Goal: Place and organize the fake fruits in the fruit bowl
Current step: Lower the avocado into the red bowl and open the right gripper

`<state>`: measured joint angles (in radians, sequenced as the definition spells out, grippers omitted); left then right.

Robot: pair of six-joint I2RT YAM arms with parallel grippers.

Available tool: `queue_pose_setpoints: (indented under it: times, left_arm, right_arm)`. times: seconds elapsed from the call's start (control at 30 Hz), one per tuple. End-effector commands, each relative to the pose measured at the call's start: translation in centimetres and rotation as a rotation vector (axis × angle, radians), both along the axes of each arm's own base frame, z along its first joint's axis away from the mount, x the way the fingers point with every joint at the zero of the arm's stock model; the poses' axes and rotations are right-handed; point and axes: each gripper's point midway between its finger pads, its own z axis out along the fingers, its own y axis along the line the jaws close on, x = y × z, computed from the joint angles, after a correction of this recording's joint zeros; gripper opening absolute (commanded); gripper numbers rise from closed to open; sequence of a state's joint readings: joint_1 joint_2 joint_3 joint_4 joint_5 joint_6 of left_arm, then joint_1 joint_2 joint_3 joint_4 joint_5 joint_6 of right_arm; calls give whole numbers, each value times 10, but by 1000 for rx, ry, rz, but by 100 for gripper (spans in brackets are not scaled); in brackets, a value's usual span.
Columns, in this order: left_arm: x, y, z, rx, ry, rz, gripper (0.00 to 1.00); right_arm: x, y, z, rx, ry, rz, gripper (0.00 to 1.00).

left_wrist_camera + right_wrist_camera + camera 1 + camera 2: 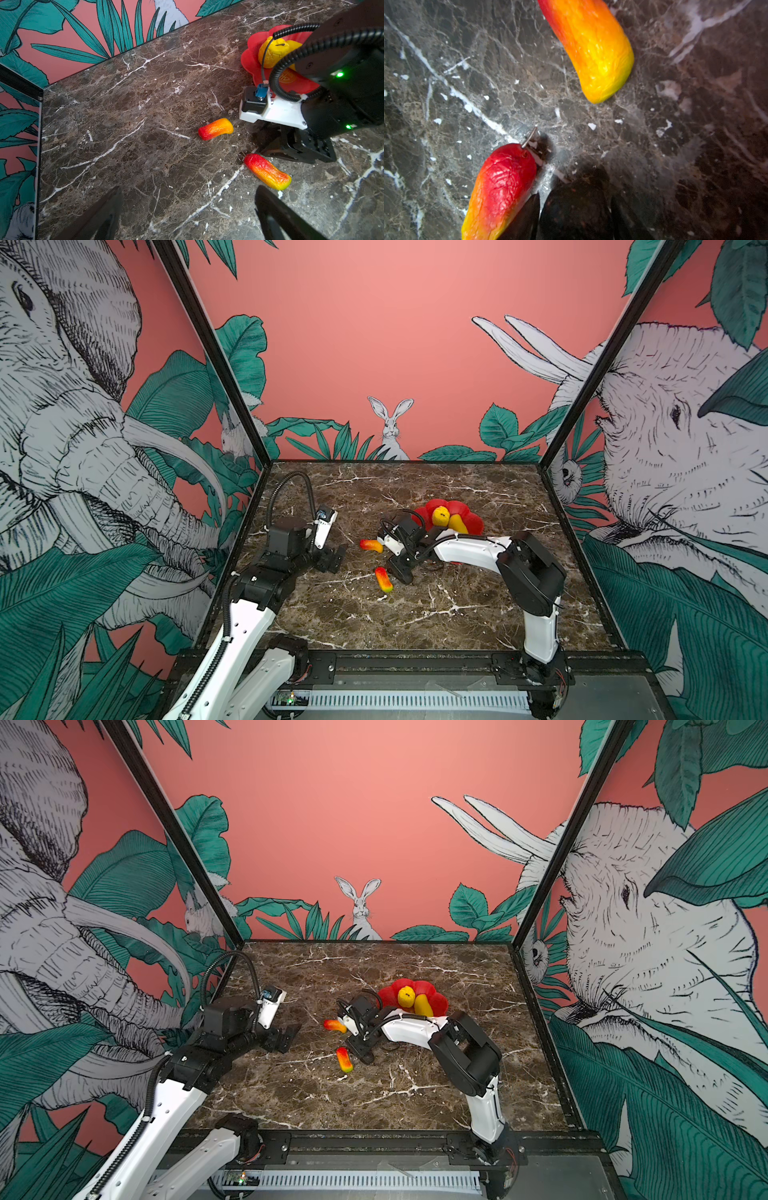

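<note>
Down on the marble (415, 614), my right pincer (404, 577) straddled what looked like the dark oval fruit (571, 209) (clamped or not, I couldn't tell), red flower bowl (473, 523) close behind, red-to-green fruit (384, 579) just alongside.

You have on hand: table (124, 124), polished brown marble-look slab, white-veined; fruit bowl (249, 60), glossy red plastic; red-orange fruit (216, 128) and its twin (267, 171), wrinkled skin with a soft sheen; bumpy yellow fruit (277, 54), crinkled, matt; cable conduit (278, 83), ribbed black plastic; wrist bracket (278, 113), smooth white plastic; walls (415, 323), matt printed panels.
</note>
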<state>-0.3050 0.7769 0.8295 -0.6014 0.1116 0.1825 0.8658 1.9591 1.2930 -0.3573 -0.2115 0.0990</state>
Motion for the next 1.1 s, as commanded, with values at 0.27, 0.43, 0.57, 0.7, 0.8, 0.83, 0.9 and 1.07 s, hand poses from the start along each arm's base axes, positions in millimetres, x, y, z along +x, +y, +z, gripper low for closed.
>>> queue_pose_setpoints:
  times: [0.27, 0.43, 0.57, 0.7, 0.8, 0.83, 0.9, 1.07]
  left_arm:
    - [-3, 4, -1, 15, -3, 1, 100]
    - [-4, 4, -1, 15, -5, 3, 100]
    - [-5, 5, 1, 13, -12, 3, 100]
    - [-6, 5, 2, 10, -16, 6, 100]
    - [-7, 5, 3, 7, -22, 5, 100]
    - [-7, 5, 3, 7, -22, 5, 100]
    - [-7, 5, 3, 5, -22, 5, 100]
    - [-7, 5, 4, 4, -23, 3, 100]
  right_arm:
    - [-2, -10, 25, -20, -32, 13, 32]
    - [25, -20, 86, -1, -213, -39, 30]
    - [54, -46, 124, 42, -317, -175, 30]
    - [80, -91, 124, -12, -373, -366, 29]
    - [92, -120, 117, -38, -382, -479, 29]
    - [95, -128, 113, -55, -387, -500, 29]
    - [98, -140, 107, -85, -398, -531, 29]
    - [103, -154, 94, -134, -431, -578, 29]
